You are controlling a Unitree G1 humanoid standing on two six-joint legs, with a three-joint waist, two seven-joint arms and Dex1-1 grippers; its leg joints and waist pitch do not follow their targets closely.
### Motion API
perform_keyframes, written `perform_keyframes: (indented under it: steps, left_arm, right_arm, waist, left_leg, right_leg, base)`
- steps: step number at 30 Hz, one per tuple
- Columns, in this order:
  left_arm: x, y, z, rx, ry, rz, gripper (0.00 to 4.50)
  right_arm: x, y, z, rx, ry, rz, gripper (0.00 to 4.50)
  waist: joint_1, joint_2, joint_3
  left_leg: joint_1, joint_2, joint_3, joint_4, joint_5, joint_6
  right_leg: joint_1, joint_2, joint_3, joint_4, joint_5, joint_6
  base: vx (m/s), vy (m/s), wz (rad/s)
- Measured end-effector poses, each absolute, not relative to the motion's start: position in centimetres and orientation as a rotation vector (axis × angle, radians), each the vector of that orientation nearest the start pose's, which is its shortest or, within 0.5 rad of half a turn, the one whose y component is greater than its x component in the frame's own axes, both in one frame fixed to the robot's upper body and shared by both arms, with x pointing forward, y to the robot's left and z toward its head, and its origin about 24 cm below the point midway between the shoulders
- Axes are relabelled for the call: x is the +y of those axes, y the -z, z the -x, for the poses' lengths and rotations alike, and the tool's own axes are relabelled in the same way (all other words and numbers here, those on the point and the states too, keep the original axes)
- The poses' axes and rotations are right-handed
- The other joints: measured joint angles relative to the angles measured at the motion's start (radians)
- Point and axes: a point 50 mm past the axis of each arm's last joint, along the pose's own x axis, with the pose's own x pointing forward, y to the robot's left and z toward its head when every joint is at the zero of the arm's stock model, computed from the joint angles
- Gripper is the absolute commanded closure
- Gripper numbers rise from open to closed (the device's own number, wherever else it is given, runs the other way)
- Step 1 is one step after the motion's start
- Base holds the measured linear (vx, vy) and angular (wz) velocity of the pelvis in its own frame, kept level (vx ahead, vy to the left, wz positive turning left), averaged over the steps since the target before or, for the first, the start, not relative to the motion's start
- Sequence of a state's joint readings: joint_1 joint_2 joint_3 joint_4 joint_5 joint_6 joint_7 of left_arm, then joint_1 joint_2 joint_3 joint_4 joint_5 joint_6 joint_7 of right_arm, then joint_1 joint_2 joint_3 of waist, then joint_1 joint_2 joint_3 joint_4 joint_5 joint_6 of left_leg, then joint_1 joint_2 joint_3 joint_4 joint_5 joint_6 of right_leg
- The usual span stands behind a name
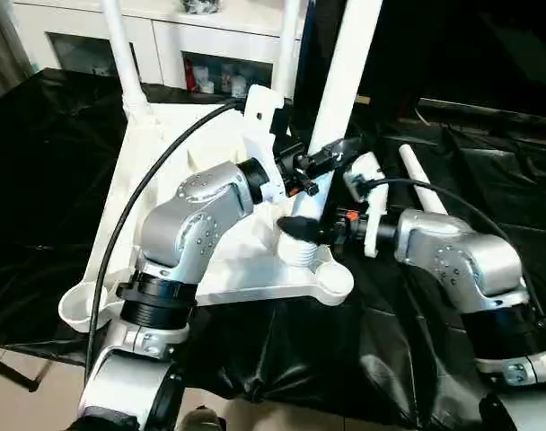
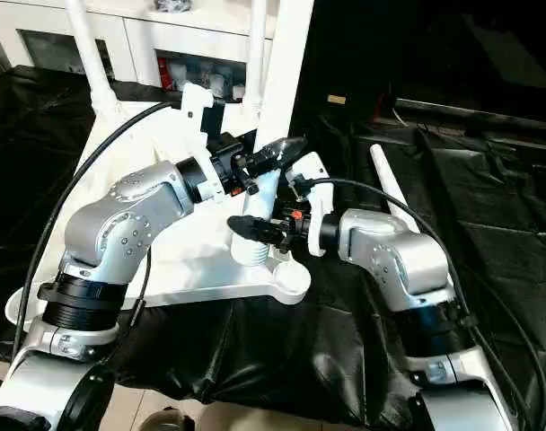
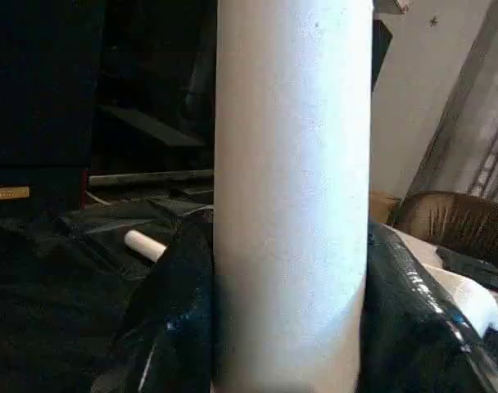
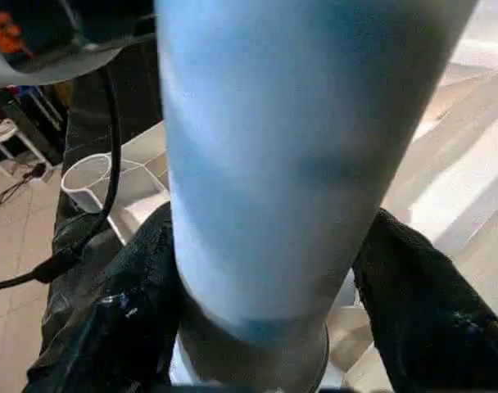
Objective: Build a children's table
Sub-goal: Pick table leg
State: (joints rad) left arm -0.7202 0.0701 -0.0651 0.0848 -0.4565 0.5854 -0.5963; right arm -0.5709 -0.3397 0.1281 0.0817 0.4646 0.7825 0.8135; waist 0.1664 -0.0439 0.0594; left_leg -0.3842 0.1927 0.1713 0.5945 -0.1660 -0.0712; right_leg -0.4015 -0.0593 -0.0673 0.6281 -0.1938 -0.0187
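Lying beside tabletop (image 1: 246,260): spare leg (image 1: 423,181)

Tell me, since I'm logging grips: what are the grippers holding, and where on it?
Both are on one upright table leg. The left gripper clasps its lower shaft; the right gripper straddles it lower, just above the corner socket, its grip uncertain.

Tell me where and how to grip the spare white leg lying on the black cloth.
Grip the spare leg around its middle, coming from above with the claw fingers straddling it crosswise. It lies flat on the black cloth, a thin round tube with open cloth on both sides.
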Motion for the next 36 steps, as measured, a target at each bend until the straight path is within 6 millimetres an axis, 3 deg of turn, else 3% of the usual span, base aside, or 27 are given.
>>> perform_keyframes:
  steps: [12, 24, 29, 30, 36]
  left_arm:
    - [4.89, -18.56, -32.64, -0.041, 1.049, 0.221, 2.64]
    - [4.87, -18.54, -32.6, -0.039, 1.059, 0.22, 2.64]
    - [4.89, -18.54, -32.6, -0.039, 1.059, 0.219, 2.64]
    - [4.9, -18.53, -32.61, -0.037, 1.057, 0.22, 2.08]
    - [5.01, -18.52, -32.65, -0.03, 1.052, 0.233, 1.51]
  right_arm:
    - [-10.76, -12.14, -31.21, 0.365, -1.095, -0.135, 1.42]
    - [-10.6, -12.11, -31.08, 0.367, -1.121, -0.141, 2.49]
    - [-10.59, -12.1, -31.08, 0.367, -1.121, -0.141, 2.57]
    - [-10.59, -12.1, -31.08, 0.367, -1.121, -0.141, 2.58]
    - [-10.75, -11.96, -31.26, 0.365, -1.091, -0.135, 2.59]
  waist:
    - [0.001, 0.0, 0.0]
    - [0.001, 0.0, 0.0]
    - [0.001, 0.0, 0.0]
    - [0.001, 0.0, 0.0]
    - [0.001, 0.0, 0.0]
  left_leg:
    - [0.0, 0.0, 0.0, 0.001, 0.0, 0.0]
    - [0.0, 0.0, 0.0, 0.001, 0.0, 0.0]
    - [0.0, 0.0, 0.0, 0.002, 0.0, 0.0]
    - [0.0, 0.0, 0.0, 0.002, 0.0, 0.0]
    - [0.0, 0.0, 0.0, 0.002, 0.0, 0.0]
  right_leg:
    - [0.0, 0.0, 0.0, 0.001, 0.0, 0.0]
    - [0.0, 0.0, 0.0, 0.001, 0.0, 0.0]
    - [0.0, 0.0, 0.0, 0.001, 0.0, 0.0]
    - [0.0, 0.0, 0.0, 0.001, 0.0, 0.0]
    - [0.0, 0.0, 0.0, 0.001, 0.0, 0.0]
  base:
    - [0.0, 0.0, 0.0]
    - [0.0, 0.0, 0.0]
    - [0.0, 0.0, 0.0]
    - [0.0, 0.0, 0.0]
    - [0.0, 0.0, 0.0]
